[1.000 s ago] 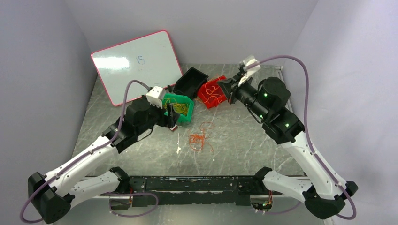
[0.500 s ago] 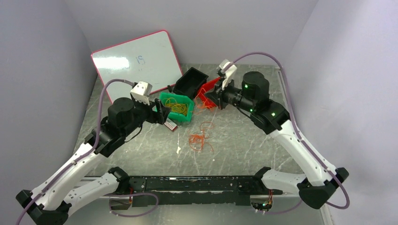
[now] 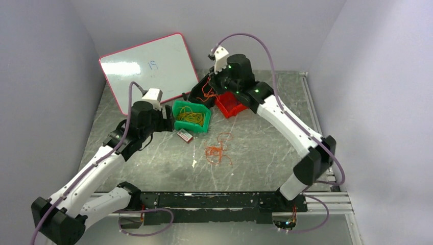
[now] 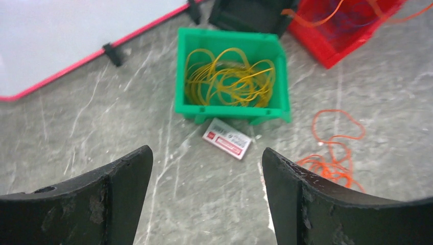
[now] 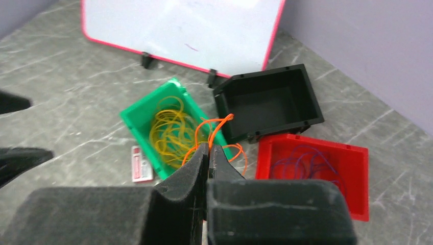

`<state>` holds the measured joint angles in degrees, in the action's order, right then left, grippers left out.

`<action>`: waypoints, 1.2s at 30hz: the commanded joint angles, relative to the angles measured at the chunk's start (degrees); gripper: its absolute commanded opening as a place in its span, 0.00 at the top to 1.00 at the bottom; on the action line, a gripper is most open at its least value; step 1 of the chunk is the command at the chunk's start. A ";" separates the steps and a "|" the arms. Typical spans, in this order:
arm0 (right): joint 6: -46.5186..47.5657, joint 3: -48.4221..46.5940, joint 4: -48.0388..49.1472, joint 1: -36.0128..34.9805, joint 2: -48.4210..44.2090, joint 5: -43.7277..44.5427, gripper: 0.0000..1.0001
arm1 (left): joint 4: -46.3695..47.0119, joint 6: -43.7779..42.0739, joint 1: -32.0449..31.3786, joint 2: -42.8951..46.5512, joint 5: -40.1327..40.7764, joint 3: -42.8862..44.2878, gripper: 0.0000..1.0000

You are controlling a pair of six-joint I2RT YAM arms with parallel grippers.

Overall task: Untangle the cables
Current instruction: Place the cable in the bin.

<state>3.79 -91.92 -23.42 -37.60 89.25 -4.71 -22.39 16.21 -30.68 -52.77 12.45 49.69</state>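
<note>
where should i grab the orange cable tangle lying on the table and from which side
Pinch the orange cable tangle at its dense knot, not the single loop trailing off it. Likely best straight down from above: it lies flat on the table, so the open left tool can straddle it.

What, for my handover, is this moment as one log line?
left jaws: open, empty | right jaws: shut on orange cable | green bin: yellow cables | table: orange tangle

Pale lilac walls (image 3: 46, 51) close in on three sides of a grey, marble-veined tabletop (image 3: 255, 163) streaked with pale scratches. A red-framed whiteboard (image 3: 148, 69) leans in the back left corner, soft glare on its face
</note>
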 commanded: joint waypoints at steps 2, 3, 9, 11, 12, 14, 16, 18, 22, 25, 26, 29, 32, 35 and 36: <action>2.24 -6.26 2.61 2.17 8.91 6.07 1.00 | 0.96 0.02 4.65 -2.48 -1.89 -1.96 0.17; 2.53 -7.08 3.52 2.62 10.58 6.08 1.00 | 1.48 -0.37 5.32 -2.97 -2.36 -2.42 0.17; 3.28 -12.13 8.15 6.26 18.88 3.97 1.00 | 4.85 -0.13 7.79 -4.91 -5.85 -5.24 0.19; 2.65 -13.40 9.02 7.30 21.01 2.86 1.00 | 5.35 -0.56 8.13 -5.65 -6.58 -4.82 0.19; 2.44 -13.72 9.67 7.58 21.96 2.70 1.00 | 5.58 -0.93 8.36 -5.95 -6.59 -4.63 0.20; 2.15 -14.44 11.23 7.95 23.59 2.53 1.00 | 5.59 -1.28 8.94 -6.41 -6.47 -4.27 0.20; 1.81 -15.16 12.32 8.35 25.23 2.39 1.00 | 5.55 -1.31 9.37 -6.55 -6.71 -4.46 0.20; 1.18 -15.70 13.50 8.77 26.12 2.47 1.00 | 5.73 -1.18 9.49 -6.55 -7.36 -4.74 0.21; -0.18 -17.23 14.53 9.09 30.58 0.63 1.00 | 5.93 -1.51 9.59 -6.57 -7.89 -4.79 0.21; -1.13 -18.64 14.42 9.05 33.28 -1.45 1.00 | 5.94 -1.77 9.64 -6.72 -7.78 -4.64 0.21; -1.37 -19.11 14.19 9.12 34.18 -2.12 1.00 | 6.00 -1.86 9.69 -6.68 -7.86 -4.66 0.21; -1.60 -20.38 12.84 9.04 37.06 -3.18 1.00 | 5.82 -1.95 9.67 -6.97 -8.05 -4.69 0.22; -1.61 -20.44 12.09 9.04 39.12 -2.70 1.00 | 5.86 -1.97 9.71 -6.99 -8.04 -4.53 0.23; -1.68 -20.90 11.11 9.06 41.39 -3.12 1.00 | 6.05 -2.33 9.80 -7.02 -8.85 -4.63 0.23; -1.67 -21.27 10.82 9.04 42.21 -3.45 1.00 | 6.07 -2.46 9.76 -7.12 -9.39 -4.57 0.23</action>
<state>2.68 -110.72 -11.14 -28.82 128.75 -6.94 -18.20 14.90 -21.52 -59.72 5.67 44.82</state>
